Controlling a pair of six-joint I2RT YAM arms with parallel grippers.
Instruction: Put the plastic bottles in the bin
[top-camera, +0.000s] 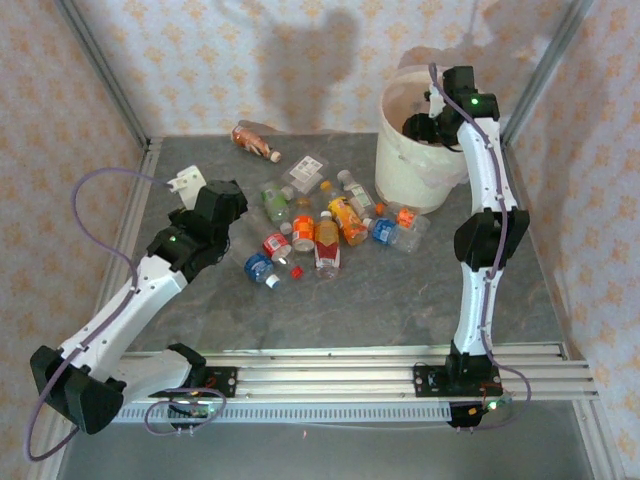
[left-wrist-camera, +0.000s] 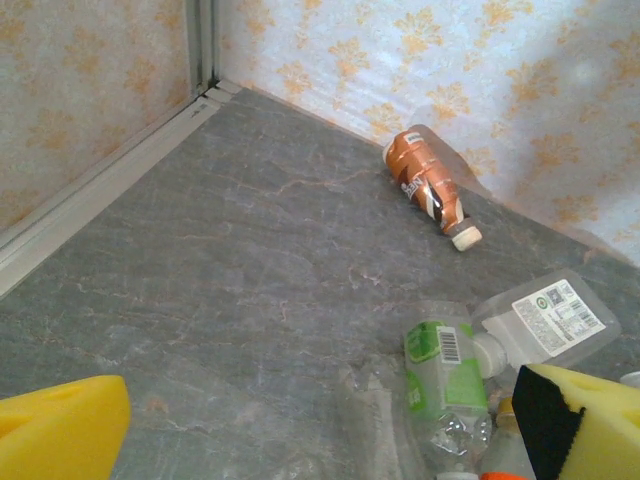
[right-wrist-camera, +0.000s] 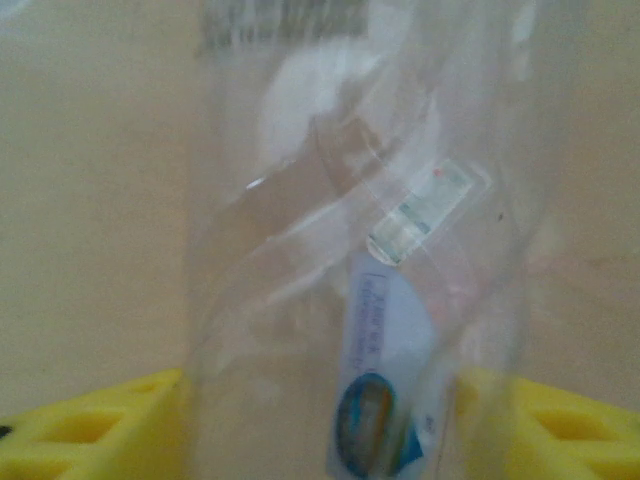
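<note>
Several plastic bottles (top-camera: 326, 235) lie in a heap mid-table, left of the white bin (top-camera: 400, 170). A brown-labelled bottle (top-camera: 256, 142) (left-wrist-camera: 428, 185) lies alone by the back wall. My left gripper (top-camera: 232, 205) (left-wrist-camera: 320, 440) hovers open just left of the heap, with a green-labelled bottle (left-wrist-camera: 445, 375) and a flattened clear one (left-wrist-camera: 545, 320) off its right finger. My right gripper (top-camera: 420, 125) (right-wrist-camera: 320, 420) hangs over the bin's mouth. Its jaws are parted, and a blurred clear bottle with a blue-and-white label (right-wrist-camera: 380, 380) stands between the yellow pads.
Patterned walls close off the back and both sides, with a metal rail (left-wrist-camera: 110, 170) along the left edge. A small white mount is fixed to the arm by my left gripper. An aluminium frame (top-camera: 350, 375) crosses the near edge.
</note>
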